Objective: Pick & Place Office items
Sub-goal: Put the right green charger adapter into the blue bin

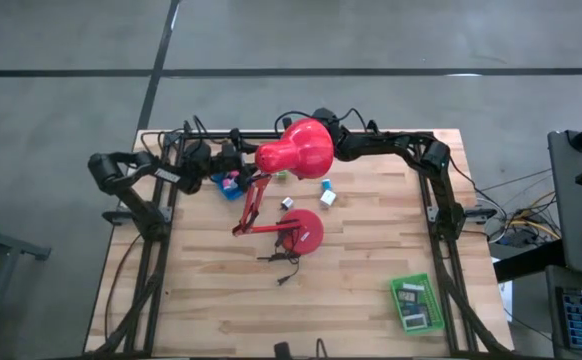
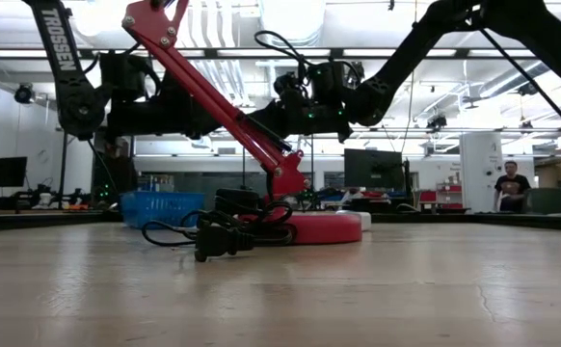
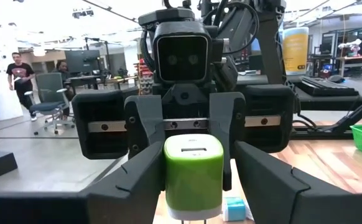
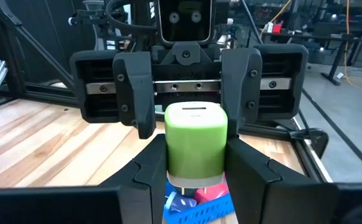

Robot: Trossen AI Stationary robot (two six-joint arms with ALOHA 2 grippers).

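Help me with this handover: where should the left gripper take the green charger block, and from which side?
Take the green charger block by its flat side faces, at the end nearest the left gripper, coming straight in opposite the right gripper, which clamps those faces from its end. The rounded top and prongs seat poorly.

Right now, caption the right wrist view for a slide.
Right hand grips green block, left hand facing it.

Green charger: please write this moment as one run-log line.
item: green charger | right claw: shut on it | left claw: facing, at charger | place: in air, right of blue tray
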